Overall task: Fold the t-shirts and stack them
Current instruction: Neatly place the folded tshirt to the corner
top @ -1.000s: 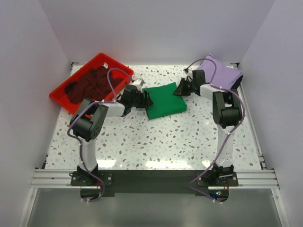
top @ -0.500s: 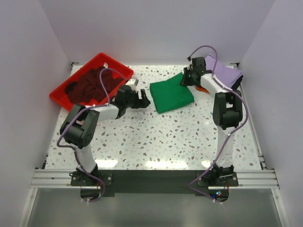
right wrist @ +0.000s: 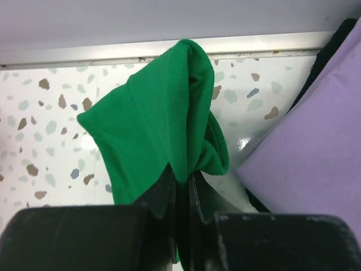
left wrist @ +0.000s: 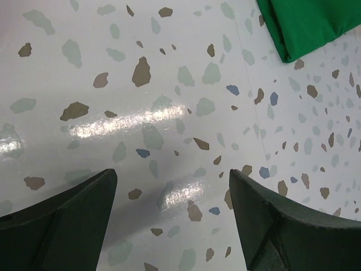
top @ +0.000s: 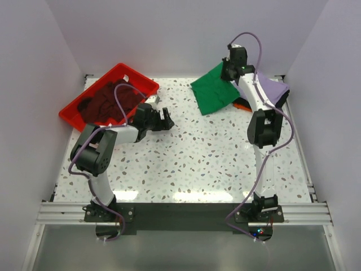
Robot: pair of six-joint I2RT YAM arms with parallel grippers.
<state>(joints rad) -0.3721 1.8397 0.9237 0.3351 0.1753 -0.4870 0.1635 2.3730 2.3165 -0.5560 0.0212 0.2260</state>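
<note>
The folded bright green t-shirt (top: 213,89) hangs in the air at the back right, pinched at one edge by my right gripper (top: 227,72), which is shut on it. In the right wrist view the green t-shirt (right wrist: 163,118) bunches up between the closed fingers. A lavender t-shirt (top: 267,89) tops the stack at the far right, with black and orange cloth (top: 241,105) under it. A dark maroon t-shirt (top: 106,101) lies crumpled in the red tray (top: 125,72). My left gripper (top: 163,119) is open and low over the bare table; a corner of the green t-shirt (left wrist: 310,25) shows beyond it.
White walls close the table in at the back and both sides. The red tray stands at the back left. The lavender t-shirt (right wrist: 316,164) fills the right of the right wrist view, close to the hanging green one.
My left gripper opened wider, then drew back left. My right gripper lifted the shirt off the table and carried it back and right toward the stack.
</note>
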